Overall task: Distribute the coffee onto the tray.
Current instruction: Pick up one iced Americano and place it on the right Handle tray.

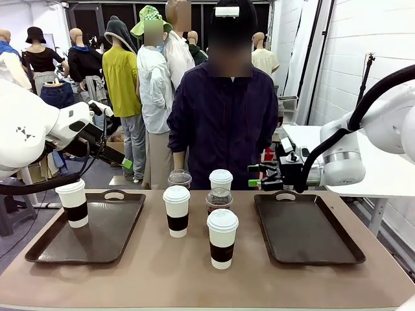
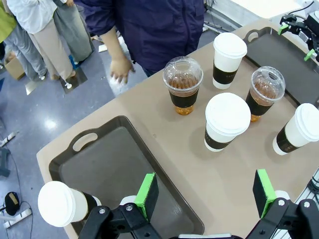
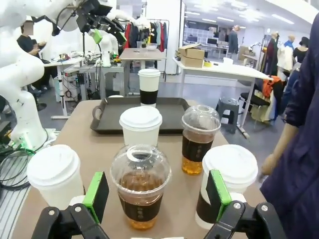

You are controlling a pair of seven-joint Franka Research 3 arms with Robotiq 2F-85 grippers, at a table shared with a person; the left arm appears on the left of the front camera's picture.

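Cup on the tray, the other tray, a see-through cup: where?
white cup (image 1: 76, 211): front view, its sleeve.
right tray (image 1: 305, 233): front view, bare floor.
clear cup by the person (image 2: 183, 79): left wrist view, its lid.

The nearer dome-lidded cup (image 1: 219, 198) is half hidden behind the front white cup (image 1: 222, 237)
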